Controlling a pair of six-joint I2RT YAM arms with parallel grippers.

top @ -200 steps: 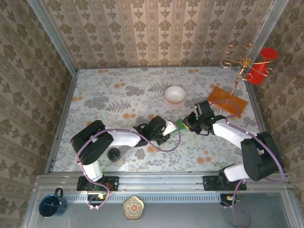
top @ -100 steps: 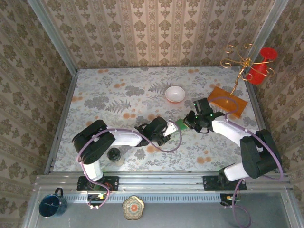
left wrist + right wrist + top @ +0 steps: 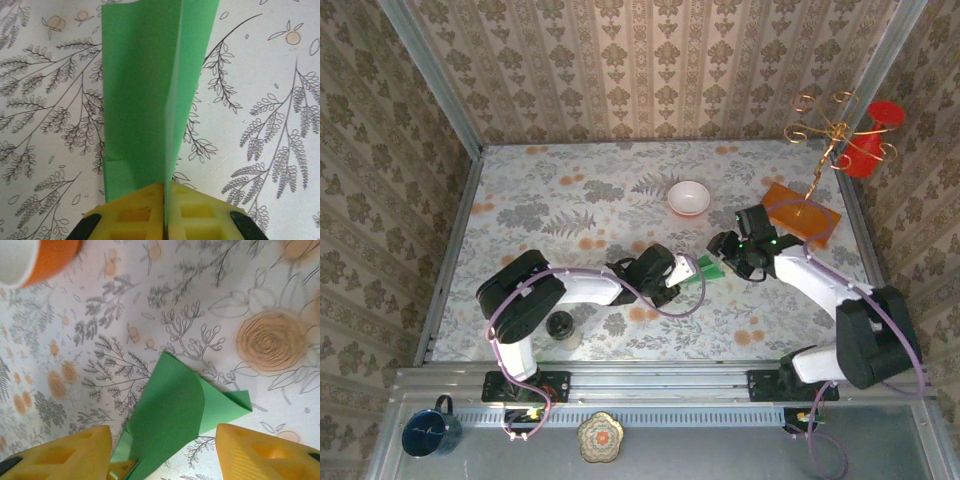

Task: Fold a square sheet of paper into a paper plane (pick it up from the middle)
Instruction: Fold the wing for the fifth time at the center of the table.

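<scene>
Table (image 3: 550, 190): the work sits near its middle, between the two arms.

Right gripper (image 3: 160, 455): released, with its jaws standing wide apart on either side of the green flap and touching nothing.

Left gripper (image 3: 164, 212): clenched on the near end of the paper plane (image 3: 140, 90), with the centre crease rising straight out of the pinch.

Risks, as I judge them:
- The whole piece depends on that one pinch, so a pull or twist from the right side could drag it loose or skew the crease.
- The loose curled flap may spring open.
- A closing jaw could catch the flap off-line and set a crooked fold.
</scene>
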